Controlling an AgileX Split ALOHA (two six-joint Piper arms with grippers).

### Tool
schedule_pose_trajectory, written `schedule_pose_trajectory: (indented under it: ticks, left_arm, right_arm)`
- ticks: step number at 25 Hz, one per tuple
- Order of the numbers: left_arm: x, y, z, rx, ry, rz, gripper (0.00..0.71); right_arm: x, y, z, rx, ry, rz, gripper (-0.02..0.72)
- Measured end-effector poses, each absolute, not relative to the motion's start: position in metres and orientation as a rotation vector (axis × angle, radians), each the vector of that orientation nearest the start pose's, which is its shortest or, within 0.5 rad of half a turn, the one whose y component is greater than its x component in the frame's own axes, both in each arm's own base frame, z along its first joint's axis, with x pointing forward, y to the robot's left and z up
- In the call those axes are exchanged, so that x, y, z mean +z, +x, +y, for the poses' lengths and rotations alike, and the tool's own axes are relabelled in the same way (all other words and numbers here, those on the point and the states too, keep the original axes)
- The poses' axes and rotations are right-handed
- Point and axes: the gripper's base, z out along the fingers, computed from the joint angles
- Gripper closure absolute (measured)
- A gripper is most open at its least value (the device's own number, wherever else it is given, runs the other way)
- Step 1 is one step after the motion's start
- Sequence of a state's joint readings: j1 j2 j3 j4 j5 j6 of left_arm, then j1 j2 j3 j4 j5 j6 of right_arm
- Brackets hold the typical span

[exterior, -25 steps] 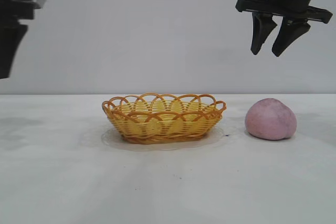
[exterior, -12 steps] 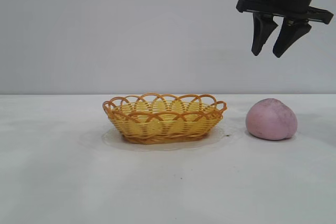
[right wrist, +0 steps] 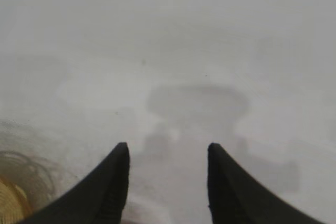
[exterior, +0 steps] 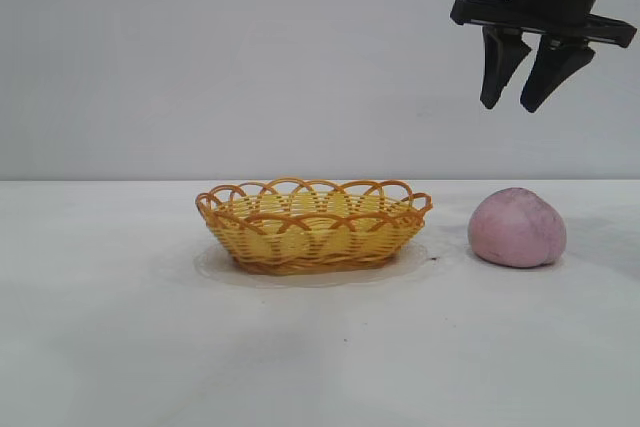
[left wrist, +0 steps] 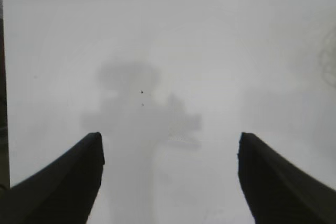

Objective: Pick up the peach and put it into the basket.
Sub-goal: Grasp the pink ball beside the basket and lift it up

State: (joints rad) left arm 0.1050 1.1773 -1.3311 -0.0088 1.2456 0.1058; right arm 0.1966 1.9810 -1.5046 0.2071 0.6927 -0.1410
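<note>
Peach (exterior: 516,227) lay on the table (exterior: 120,347), right of the basket (exterior: 313,225) and well apart from it. Its blunt tip pointed up, its long axis left to right. The left gripper (left wrist: 168,174) was spread wide and empty over bare table; the right gripper (exterior: 520,72) hung above the peach, fingers partly parted, holding nothing. That narrow gap could likely knock the rounded lump aside.

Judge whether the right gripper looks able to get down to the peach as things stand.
Probably yes: the right gripper hangs open and empty above the peach, with only air between them. The basket stands apart, beside the peach.
</note>
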Motion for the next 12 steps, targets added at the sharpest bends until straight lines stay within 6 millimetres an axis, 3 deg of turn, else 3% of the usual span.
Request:
schedule_pose_trajectory:
  ticks: [2, 4, 8, 12]
  left_arm:
    - [0.415, 0.187, 0.018, 0.056, 0.001, 2.508, 0.187]
    - [0.413, 0.163, 0.013, 0.029, 0.002, 2.480, 0.187]
    - [0.394, 0.116, 0.007, 0.007, 0.003, 2.455, 0.187]
    - [0.362, 0.073, 0.002, -0.001, -0.016, 2.436, 0.187]
  right_arm:
    - [0.213, 0.421, 0.096, 0.246, -0.279, 2.634, 0.412]
    - [0.213, 0.421, 0.096, 0.246, -0.279, 2.634, 0.412]
    - [0.213, 0.421, 0.096, 0.246, -0.279, 2.634, 0.412]
    - [0.213, 0.421, 0.096, 0.246, -0.279, 2.634, 0.412]
